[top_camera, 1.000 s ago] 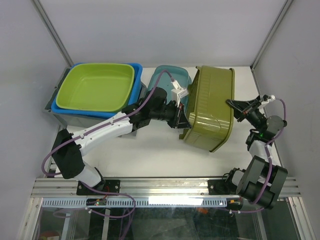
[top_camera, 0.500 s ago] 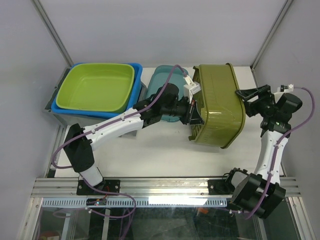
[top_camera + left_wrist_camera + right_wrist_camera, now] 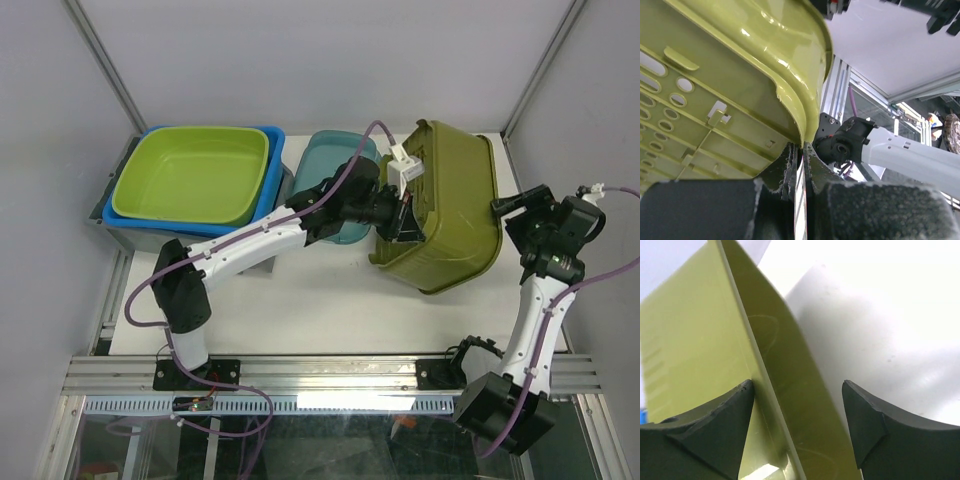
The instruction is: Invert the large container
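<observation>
The large container [image 3: 455,205] is an olive-green tub, tipped up on the table at the back right with its slotted underside facing up and left. My left gripper [image 3: 403,215] is shut on its left rim. In the left wrist view the rim [image 3: 810,95] runs down into the closed gripper [image 3: 802,148]. My right gripper [image 3: 512,225] stands open at the tub's right side. In the right wrist view the tub's wall [image 3: 760,365] passes between the spread gripper [image 3: 797,390] without being gripped.
A lime tub [image 3: 195,172] sits nested in a blue tub [image 3: 272,165] on a grey one at the back left. A teal container [image 3: 330,160] lies behind my left arm. Enclosure walls stand close at the right and the back. A metal rail [image 3: 330,375] runs along the near edge.
My right gripper has opened and let go of the tub's right side, and has moved to the right along with the tub. My left gripper has carried the tub rightward and toward the back, still shut on its rim.
</observation>
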`<state>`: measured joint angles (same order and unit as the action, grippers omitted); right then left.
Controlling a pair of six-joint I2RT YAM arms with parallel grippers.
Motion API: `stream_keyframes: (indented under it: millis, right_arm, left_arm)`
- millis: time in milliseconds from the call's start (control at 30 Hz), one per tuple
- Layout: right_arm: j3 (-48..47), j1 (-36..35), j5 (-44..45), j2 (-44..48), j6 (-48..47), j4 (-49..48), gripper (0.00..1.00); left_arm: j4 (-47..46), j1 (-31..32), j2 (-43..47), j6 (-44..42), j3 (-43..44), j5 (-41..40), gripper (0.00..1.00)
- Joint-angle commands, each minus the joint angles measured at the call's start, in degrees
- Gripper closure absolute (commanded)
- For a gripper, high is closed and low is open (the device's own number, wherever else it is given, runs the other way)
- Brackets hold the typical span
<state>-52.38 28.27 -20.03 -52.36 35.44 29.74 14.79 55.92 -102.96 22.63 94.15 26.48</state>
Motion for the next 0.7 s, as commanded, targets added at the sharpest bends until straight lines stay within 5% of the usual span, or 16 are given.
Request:
stream_keyframes:
  millis: [0,467,567,667]
  right_arm:
    - [2.75,-0.73,13.47,0.28,-5.37,9.19,0.27]
    - [-3.80,-1.42,24.75,4.89,-0.20,17.30,0.22]
    - [-7.37,-1.53,25.21,5.39,1.41,20.21,0.21]
    - [-11.12,-1.76,26.15,5.88,2.22,22.70,0.20]
  left_arm:
    - [-3.29,0.98,-2.10,1.07,7.35,1.08,1.00]
    - [-4.98,3.67,-11.02,4.04,14.91,2.78,0.98]
    - [-5.95,3.67,-12.27,4.57,14.91,2.79,0.68]
    - [-6.73,3.65,-13.28,4.68,15.27,2.40,0.54]
